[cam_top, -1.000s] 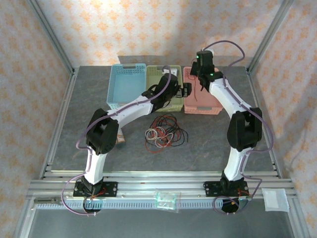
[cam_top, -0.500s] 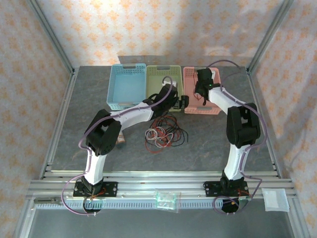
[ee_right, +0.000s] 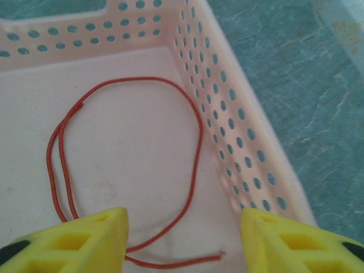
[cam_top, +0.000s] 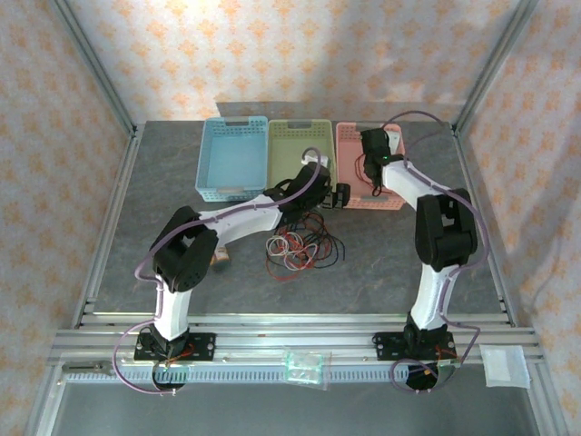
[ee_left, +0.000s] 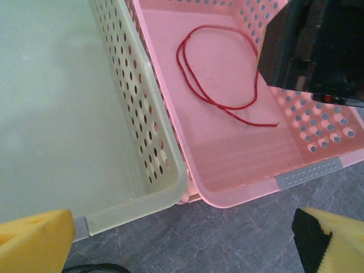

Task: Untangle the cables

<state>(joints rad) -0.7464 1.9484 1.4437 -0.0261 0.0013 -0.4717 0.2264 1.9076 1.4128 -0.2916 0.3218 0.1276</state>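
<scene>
The red cable (ee_right: 201, 142) lies loose in the pink basket (ee_right: 244, 142). The right tool (ee_right: 183, 224) above it is spread apart, holding nothing. The left tool (ee_left: 182, 236) is too.

Loose cable (ee_right: 199, 133) lying in the end basket (ee_right: 227, 108), ahead of and between the fingers (ee_right: 74, 239) of the right gripper (ee_right: 183, 216), neighbouring basket (ee_left: 142, 114) sitting ahead-left of the left gripper (ee_left: 183, 222), cable tangle (cam_top: 300, 247) lying on the table (cam_top: 163, 182) behind both.
</scene>
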